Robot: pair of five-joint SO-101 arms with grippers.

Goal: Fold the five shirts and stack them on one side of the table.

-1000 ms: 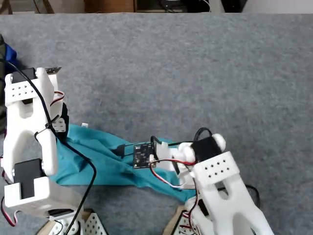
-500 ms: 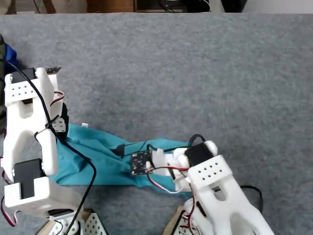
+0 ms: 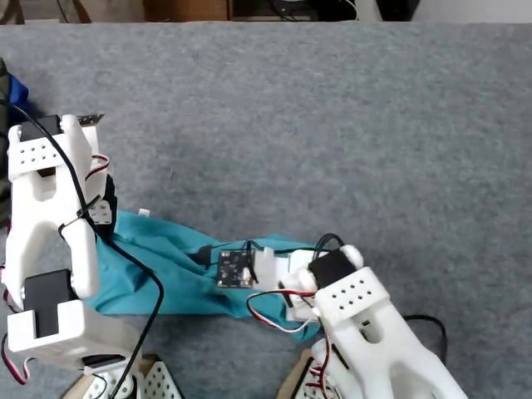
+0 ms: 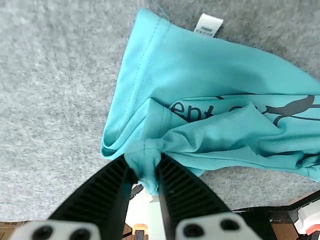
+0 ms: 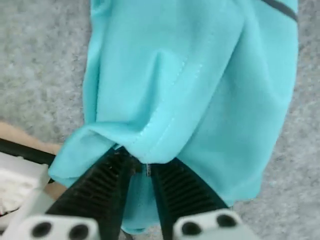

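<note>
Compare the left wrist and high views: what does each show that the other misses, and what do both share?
Left wrist view: the left tool shut on a bunched fold of the teal shirt, plus its dark bird print. High view: the right arm over the shirt's other end, the grey table to its far edge. Shared: the shirt lying on the table.

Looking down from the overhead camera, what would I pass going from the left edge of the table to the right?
A dark blue thing at the edge → the white left arm → the teal shirt → the white right arm → bare grey table.
</note>
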